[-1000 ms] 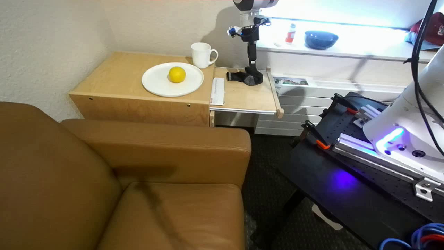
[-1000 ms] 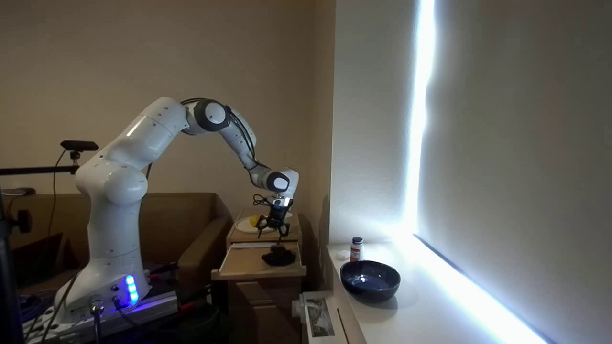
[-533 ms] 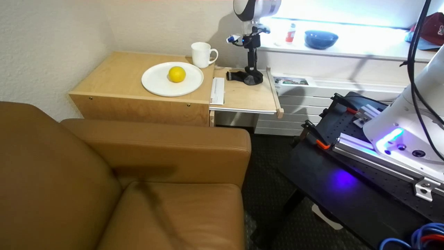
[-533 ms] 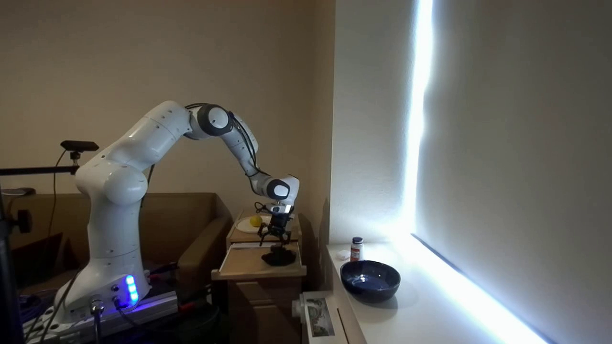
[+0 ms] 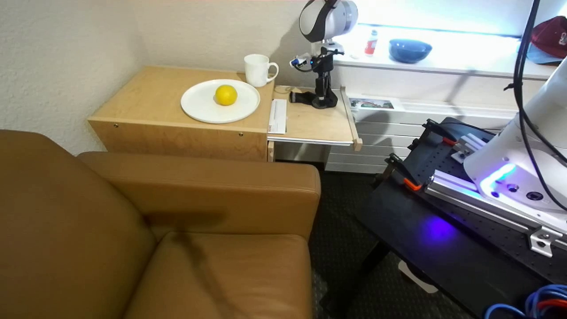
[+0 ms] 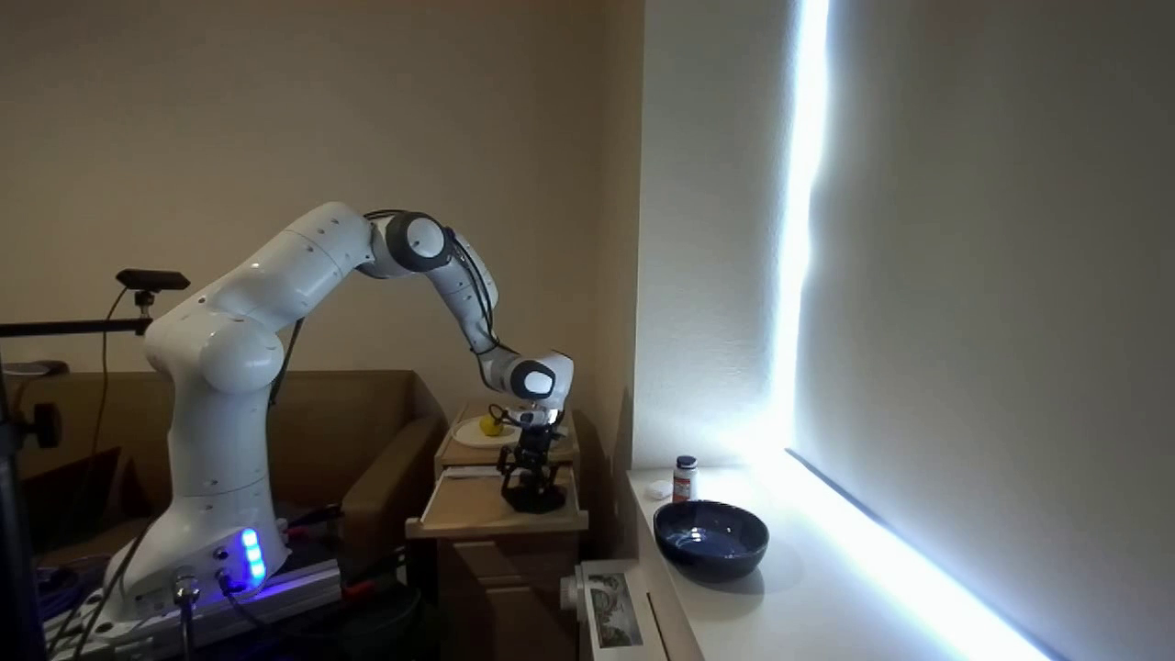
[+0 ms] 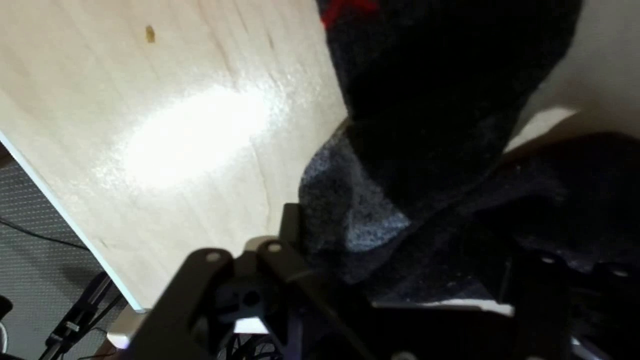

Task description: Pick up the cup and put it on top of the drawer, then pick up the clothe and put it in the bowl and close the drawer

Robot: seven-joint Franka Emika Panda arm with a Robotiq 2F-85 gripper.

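Hand [image 6: 531, 488] lowered; plate [image 5: 201, 105] near mug [image 5: 256, 71].

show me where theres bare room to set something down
Bare: the cabinet top between plate and wall; the open drawer between white strip, black cloth and front rail; the windowsill between bowl and cap. Crowded: where plate and cup stand close, and around the cloth, with the gripper at it.

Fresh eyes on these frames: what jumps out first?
Probably the yellow ball on the white plate, atop the cabinet. In an exterior view, the glaring strip of light above the sill competes. Then the white arm, bent down with its open gripper at the dark cloth on the pulled-out drawer.
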